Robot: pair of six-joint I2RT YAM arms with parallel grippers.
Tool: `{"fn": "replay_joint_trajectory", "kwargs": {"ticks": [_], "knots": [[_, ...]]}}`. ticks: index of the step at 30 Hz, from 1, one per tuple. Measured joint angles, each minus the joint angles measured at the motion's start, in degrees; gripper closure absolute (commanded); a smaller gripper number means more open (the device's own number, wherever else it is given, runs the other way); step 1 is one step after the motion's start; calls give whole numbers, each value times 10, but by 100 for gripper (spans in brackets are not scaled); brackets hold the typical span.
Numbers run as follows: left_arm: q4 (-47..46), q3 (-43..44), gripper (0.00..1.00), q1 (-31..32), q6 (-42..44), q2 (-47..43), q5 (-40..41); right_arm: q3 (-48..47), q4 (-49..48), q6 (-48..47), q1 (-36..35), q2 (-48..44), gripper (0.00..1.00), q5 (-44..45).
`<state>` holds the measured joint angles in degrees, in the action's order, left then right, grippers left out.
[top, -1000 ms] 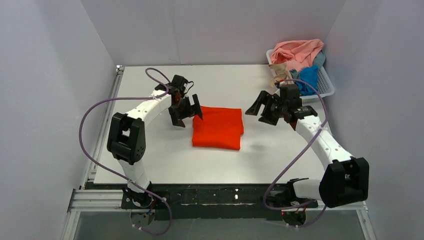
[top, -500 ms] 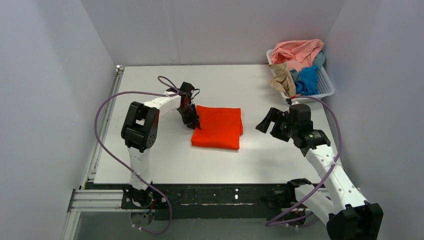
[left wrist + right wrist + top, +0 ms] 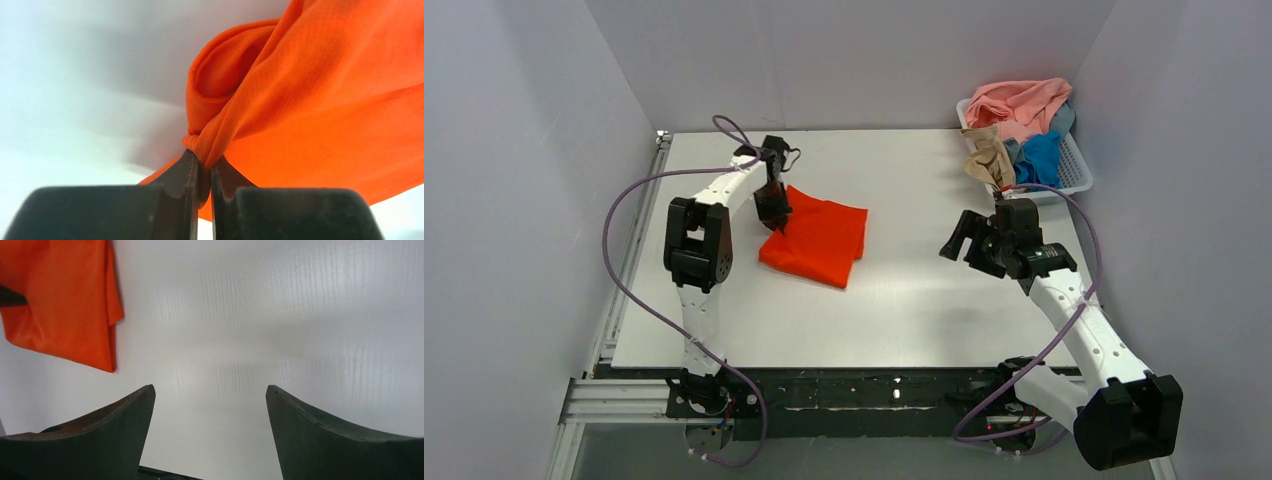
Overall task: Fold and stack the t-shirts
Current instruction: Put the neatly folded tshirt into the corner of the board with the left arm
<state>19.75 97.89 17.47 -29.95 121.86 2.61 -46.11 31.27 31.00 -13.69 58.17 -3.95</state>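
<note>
A folded orange-red t-shirt [image 3: 819,240] lies left of the table's centre, turned at an angle. My left gripper [image 3: 776,214] is shut on its left edge; in the left wrist view a bunched fold of the orange-red t-shirt [image 3: 320,90] is pinched between the left gripper [image 3: 202,162] fingertips. My right gripper [image 3: 956,237] hangs open over bare table to the right, nothing between its fingers [image 3: 125,415]. The orange-red t-shirt [image 3: 60,305] shows at the upper left of the right wrist view. Salmon pink [image 3: 1019,102], tan-beige [image 3: 986,155] and blue [image 3: 1039,155] t-shirts are heaped in the basket.
A white slatted basket [image 3: 1079,175] stands at the table's back right corner, with the tan-beige shirt hanging over its front rim. Grey walls enclose the table on three sides. Purple cables loop from both arms.
My left gripper closed on the orange-red t-shirt's left edge and dragged it leftward, turning it. The right arm pulled back to the right and stayed open.
</note>
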Motion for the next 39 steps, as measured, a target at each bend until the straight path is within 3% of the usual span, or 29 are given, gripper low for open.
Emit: {"fn": "replay_joint_trajectory", "kwargs": {"ticks": [9, 21, 33, 35, 38, 39], "knots": [[71, 159, 100, -137, 80, 83, 94, -32, 13, 0, 14, 41, 11, 33], [112, 407, 100, -271, 105, 244, 96, -74, 19, -6, 34, 116, 12, 21], [52, 464, 100, -316, 105, 274, 98, -97, 30, -12, 43, 148, 11, 11], [41, 465, 71, -317, 105, 275, 99, -97, 31, -12, 43, 148, 11, 9], [34, 463, 14, -319, 110, 276, 101, -97, 35, -12, 43, 148, 10, 8], [30, 462, 3, -320, 112, 275, 103, -97, 35, -12, 43, 148, 10, 8]]}}
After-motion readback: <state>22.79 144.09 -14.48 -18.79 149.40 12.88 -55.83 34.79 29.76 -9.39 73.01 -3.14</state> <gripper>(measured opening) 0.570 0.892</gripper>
